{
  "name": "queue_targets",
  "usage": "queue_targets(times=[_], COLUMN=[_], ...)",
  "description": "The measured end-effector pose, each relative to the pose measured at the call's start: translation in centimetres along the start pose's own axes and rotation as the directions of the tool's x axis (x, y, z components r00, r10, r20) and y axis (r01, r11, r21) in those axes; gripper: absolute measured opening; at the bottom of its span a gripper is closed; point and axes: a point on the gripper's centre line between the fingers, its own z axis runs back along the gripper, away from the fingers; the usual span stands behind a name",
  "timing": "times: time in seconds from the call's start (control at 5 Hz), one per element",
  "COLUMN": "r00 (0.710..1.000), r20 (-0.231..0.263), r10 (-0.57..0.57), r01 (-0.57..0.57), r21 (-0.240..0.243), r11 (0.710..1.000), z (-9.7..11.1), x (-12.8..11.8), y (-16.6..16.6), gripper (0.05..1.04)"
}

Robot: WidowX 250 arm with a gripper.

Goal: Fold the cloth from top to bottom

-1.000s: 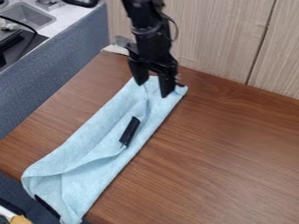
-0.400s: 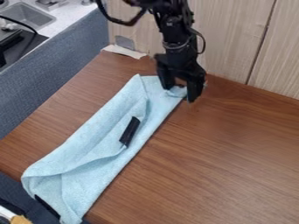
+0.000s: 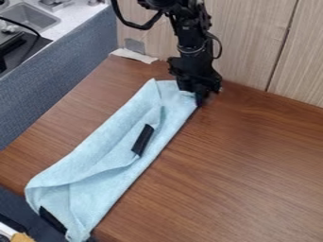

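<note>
Blue cloth (image 3: 104, 149) lies on surface (image 3: 233, 175), long axis slanting: one end points toward wall (image 3: 252, 38), other points away from wall, past surface's edge. My pincer (image 3: 200, 98) pressed together, pinching corner at cloth's wall end.

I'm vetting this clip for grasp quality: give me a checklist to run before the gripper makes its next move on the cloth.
1. Gripper at a corner of the cloth's far end: ok.
2. Gripper closed at that corner: ok.
3. Grip firm enough to lift: cannot tell.
4. Cloth smooth, without creases: not ok, a raised fold runs along it.
5. Cloth wholly on the table: not ok, its near end overhangs the edge.
</note>
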Motion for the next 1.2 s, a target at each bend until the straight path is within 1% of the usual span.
queue_targets(times=[0.2,0.4,0.6,0.8,1.0,1.2], r00=[1.0,1.0,1.0,0.997,0.991,0.984], r20=[-0.009,-0.001,0.004,0.07,0.125,0.172], r10=[0.006,0.003,0.012,0.042,0.049,0.054], r01=[-0.006,-0.003,-0.012,-0.04,-0.047,-0.049], r21=[0.008,0.0,-0.02,-0.027,-0.025,-0.034], r11=[1.0,1.0,1.0,0.999,0.999,0.998], z=[-0.2,-0.1,0.4,2.5,5.2,7.3], x=[-0.4,-0.7,-1.2,-1.4,-1.6,-2.4], y=[0.1,-0.1,-0.4,-0.2,-0.1,-0.5], gripper=[0.187,0.077,0.06,0.059,0.059,0.059])
